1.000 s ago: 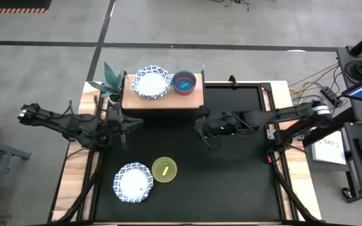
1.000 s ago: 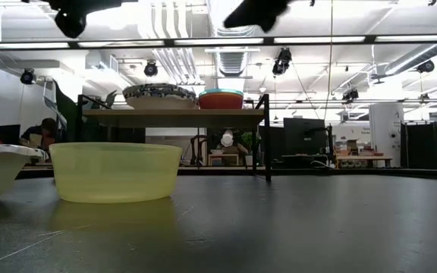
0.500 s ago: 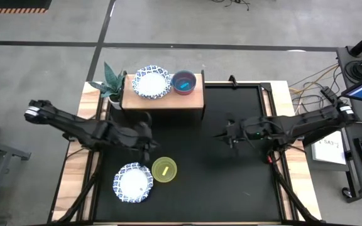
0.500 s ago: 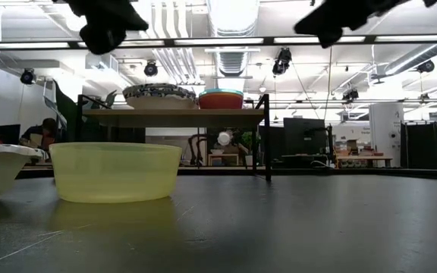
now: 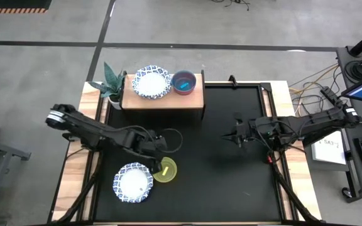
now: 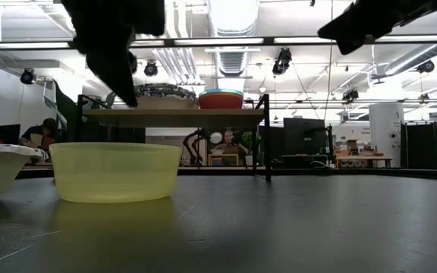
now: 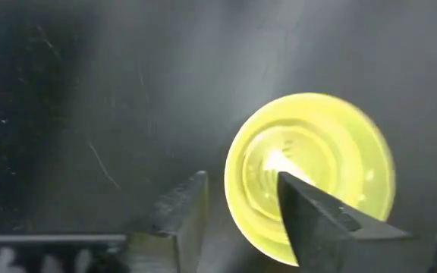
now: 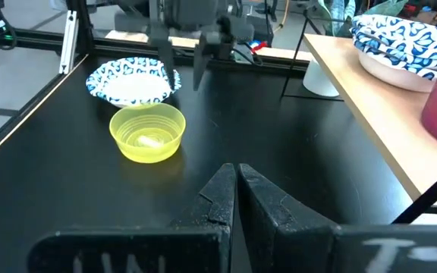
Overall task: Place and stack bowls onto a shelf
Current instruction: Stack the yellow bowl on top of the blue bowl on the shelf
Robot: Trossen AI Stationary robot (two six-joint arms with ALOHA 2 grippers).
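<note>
1. Black mat (image 5: 219, 182) covers the table; grey concrete floor around it, and a potted plant (image 5: 110, 80) at the far-left corner beside the shelf (image 5: 193, 98).
2. Low view looks past the table into an open lab: ceiling lights, ducts, desks, and a person (image 6: 42, 130) seated far left.
3. On the shelf: the stacked patterned bowls (image 5: 152, 82) and, just beside them, the stacked small bowls (image 5: 183, 81), teal inside, red outer wall in the low view.
4. On the mat, near-left: yellow-green bowl (image 5: 164, 170) touching or just beside a single patterned bowl (image 5: 132, 182).
5. My left gripper (image 5: 158, 164) hangs over the yellow-green bowl's rim, fingers (image 7: 309, 220) spread; one is over the inside, the other outside the wall. No contact visible.
6. My right gripper (image 5: 234, 137) is over bare mat, mid-right, fingers pressed together, holding nothing.
7. Versus a second ago: left arm came from beside the shelf across to the yellow-green bowl, and its jaws went from closed to apart. Right arm backed away from the shelf front toward the right. Bowls unmoved.
8. Hard to read: how many bowls are in each shelf stack; the purple one shows in the small-bowl stack. Low view cuts off both arms at the top and the patterned bowl at the left edge.
</note>
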